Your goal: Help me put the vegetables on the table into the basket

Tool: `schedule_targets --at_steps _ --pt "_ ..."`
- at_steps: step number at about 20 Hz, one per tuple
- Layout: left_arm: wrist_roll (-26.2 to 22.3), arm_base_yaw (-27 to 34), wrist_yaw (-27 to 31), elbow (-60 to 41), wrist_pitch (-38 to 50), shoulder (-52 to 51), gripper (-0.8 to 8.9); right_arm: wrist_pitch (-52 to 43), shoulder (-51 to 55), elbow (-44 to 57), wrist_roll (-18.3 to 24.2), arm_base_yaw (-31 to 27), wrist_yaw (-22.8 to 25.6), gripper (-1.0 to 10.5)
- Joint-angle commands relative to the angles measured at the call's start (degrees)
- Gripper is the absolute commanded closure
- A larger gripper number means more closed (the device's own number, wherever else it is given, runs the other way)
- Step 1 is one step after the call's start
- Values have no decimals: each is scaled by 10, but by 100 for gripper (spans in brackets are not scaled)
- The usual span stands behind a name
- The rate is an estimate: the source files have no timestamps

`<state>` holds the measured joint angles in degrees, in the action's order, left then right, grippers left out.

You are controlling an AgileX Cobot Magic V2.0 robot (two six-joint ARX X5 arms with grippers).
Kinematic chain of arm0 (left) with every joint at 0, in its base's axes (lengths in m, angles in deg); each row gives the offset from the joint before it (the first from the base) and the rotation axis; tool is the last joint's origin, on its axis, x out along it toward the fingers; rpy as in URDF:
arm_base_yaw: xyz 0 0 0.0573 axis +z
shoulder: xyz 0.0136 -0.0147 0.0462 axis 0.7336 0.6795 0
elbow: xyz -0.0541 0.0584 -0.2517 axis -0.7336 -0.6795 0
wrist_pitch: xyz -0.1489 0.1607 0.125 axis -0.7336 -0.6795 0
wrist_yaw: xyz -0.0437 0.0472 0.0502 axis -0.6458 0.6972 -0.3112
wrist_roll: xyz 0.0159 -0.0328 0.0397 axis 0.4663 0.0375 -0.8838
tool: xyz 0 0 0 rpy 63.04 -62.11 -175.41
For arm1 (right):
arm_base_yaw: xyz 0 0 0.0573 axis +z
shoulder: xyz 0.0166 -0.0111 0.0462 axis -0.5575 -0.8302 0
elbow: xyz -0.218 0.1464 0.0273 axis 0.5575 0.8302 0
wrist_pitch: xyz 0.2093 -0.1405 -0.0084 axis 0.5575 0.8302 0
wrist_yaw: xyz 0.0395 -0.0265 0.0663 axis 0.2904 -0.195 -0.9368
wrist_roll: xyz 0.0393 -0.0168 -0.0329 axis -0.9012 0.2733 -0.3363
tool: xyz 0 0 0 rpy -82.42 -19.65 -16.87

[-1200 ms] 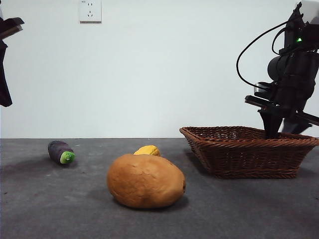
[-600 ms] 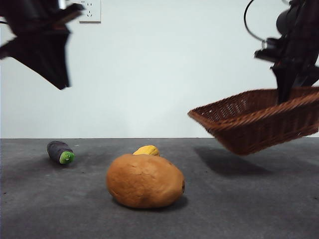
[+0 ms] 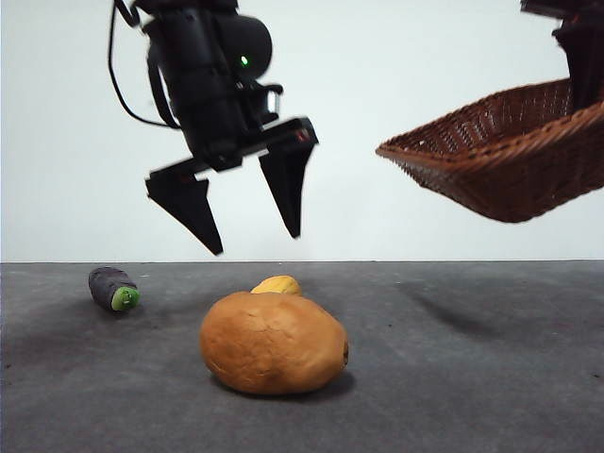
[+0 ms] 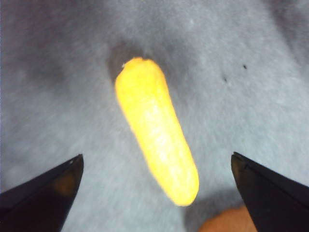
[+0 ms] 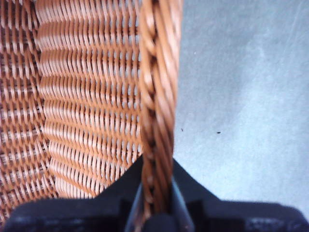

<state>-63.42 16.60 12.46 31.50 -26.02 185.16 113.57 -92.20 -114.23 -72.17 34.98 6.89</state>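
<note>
The brown potato [image 3: 273, 343] lies on the grey table [image 3: 453, 377] at the front. The small yellow piece [image 3: 277, 285] lies just behind it and shows long and lumpy in the left wrist view [image 4: 157, 130]. The purple eggplant [image 3: 113, 288] lies at the left. My left gripper [image 3: 250, 241] is open and hangs above the yellow piece, its jaws wide to either side [image 4: 154, 193]. My right gripper [image 3: 585, 85] is shut on the rim of the wicker basket [image 3: 500, 160] and holds it tilted in the air at the right; the rim sits between its jaws [image 5: 155, 198].
A white wall stands behind the table. The basket's shadow falls on the table at the right. An edge of the potato [image 4: 224, 223] shows in the left wrist view.
My left arm has come down from the upper left to hang over the yellow piece. The right gripper has lifted the basket off the table and higher, tilted.
</note>
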Motion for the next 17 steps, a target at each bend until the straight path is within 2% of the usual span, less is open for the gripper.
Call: schedule_targets --at_steps 1,7,11,14,17 --pt "3 -5 2 0 10 30 205 9 13 -3 3 0 -4 963" --pt "8 -14 4 0 23 73 220 10 16 -2 3 0 -3 963" --pt "37 -21 6 0 31 87 238 11 16 -2 3 0 -3 963" --pt "37 -24 16 0 23 88 453 10 16 -2 3 0 -3 963" --pt "36 -24 16 0 17 88 741 10 16 -2 3 0 -5 963"
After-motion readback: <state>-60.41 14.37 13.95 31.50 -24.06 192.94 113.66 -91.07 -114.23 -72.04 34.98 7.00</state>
